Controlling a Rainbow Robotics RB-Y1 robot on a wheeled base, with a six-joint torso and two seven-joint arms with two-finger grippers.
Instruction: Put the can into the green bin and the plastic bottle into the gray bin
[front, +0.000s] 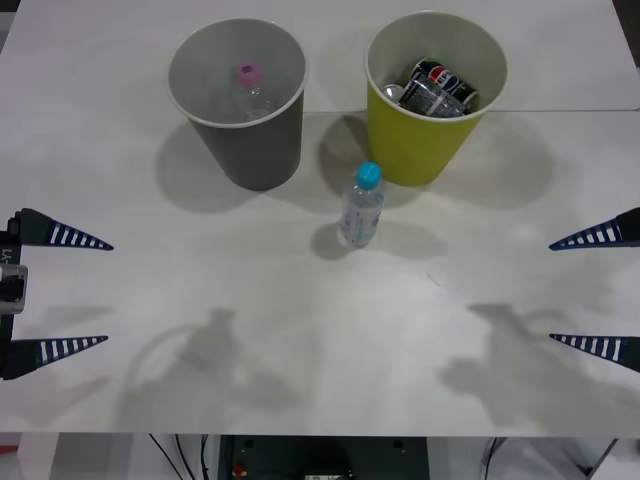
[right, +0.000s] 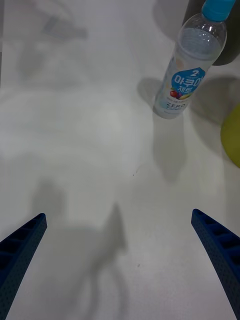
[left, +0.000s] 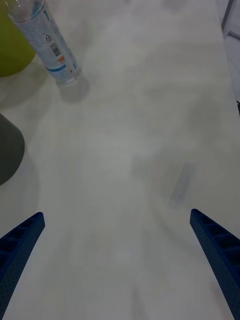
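Left gripper (front: 108, 293) spread open at table's (front: 300, 360) left edge; right gripper (front: 550, 292) likewise open at right edge, both empty. Plastic bottle (front: 361, 206) upright mid-table, just before green bin (front: 430, 140) with cans (front: 440, 88) inside. Gray bin (front: 255, 140) beside it, holding pink-capped bottle (front: 250, 85).

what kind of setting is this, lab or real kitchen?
Likely a lab test bench: a plain white table with only a gray bin, a green bin and one plastic bottle staged on it, and loose cables hanging under the near edge.
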